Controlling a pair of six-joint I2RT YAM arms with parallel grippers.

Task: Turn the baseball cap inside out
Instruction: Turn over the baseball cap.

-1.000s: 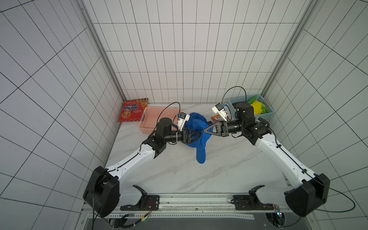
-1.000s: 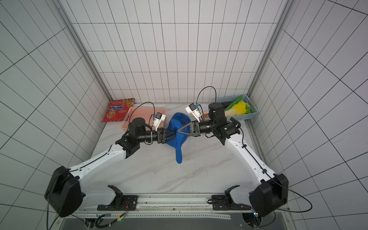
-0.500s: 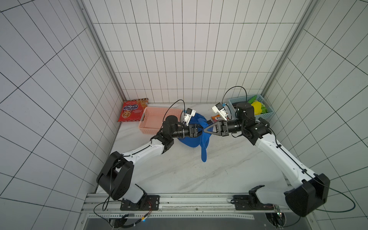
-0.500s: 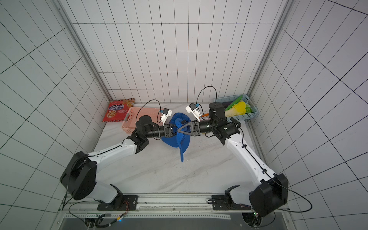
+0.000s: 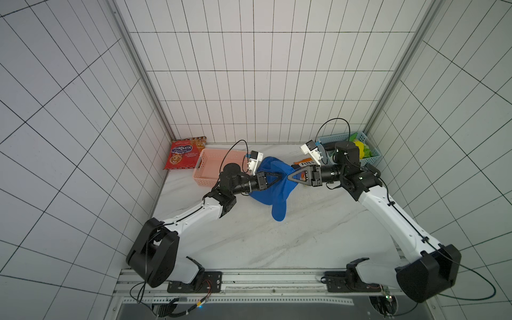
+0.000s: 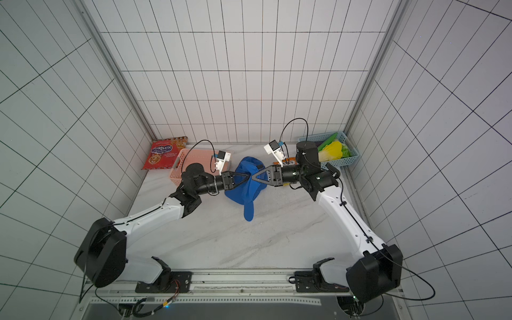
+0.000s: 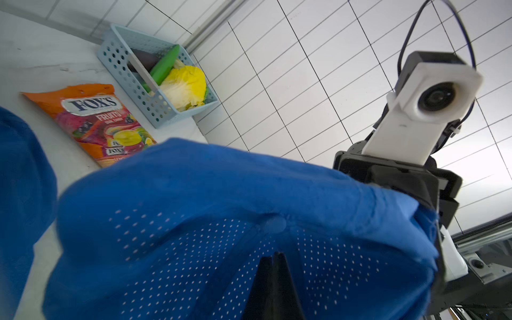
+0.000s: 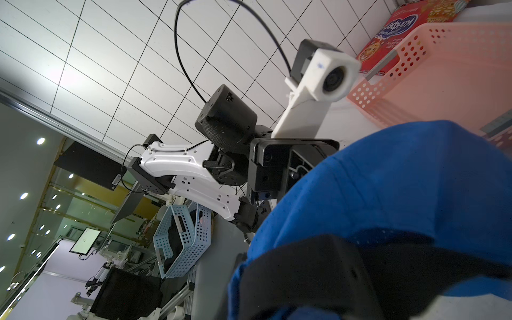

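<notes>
The blue baseball cap [image 5: 273,191] [image 6: 249,188] hangs above the marble table at the back middle, held up between my two arms. Its brim [image 5: 278,212] droops toward the table. My left gripper [image 5: 282,175] [image 6: 249,176] reaches in from the left and is shut on the perforated crown fabric. In the left wrist view its tips [image 7: 273,256] meet against the mesh just below the top button. My right gripper [image 5: 290,177] [image 6: 253,177] comes from the right and is shut on the cap's edge. In the right wrist view blue cloth wraps its black fingers [image 8: 304,266]. The two grippers' tips almost touch.
A pink basket [image 5: 213,163] stands behind my left arm, with a red cookie bag [image 5: 184,152] against the back left corner. An orange candy bag [image 5: 304,163] [image 7: 99,122] lies behind the cap. A blue basket [image 5: 371,155] of vegetables sits in the back right corner.
My left gripper has gone from open to shut. The cap rose slightly. The right arm has moved slightly right.
</notes>
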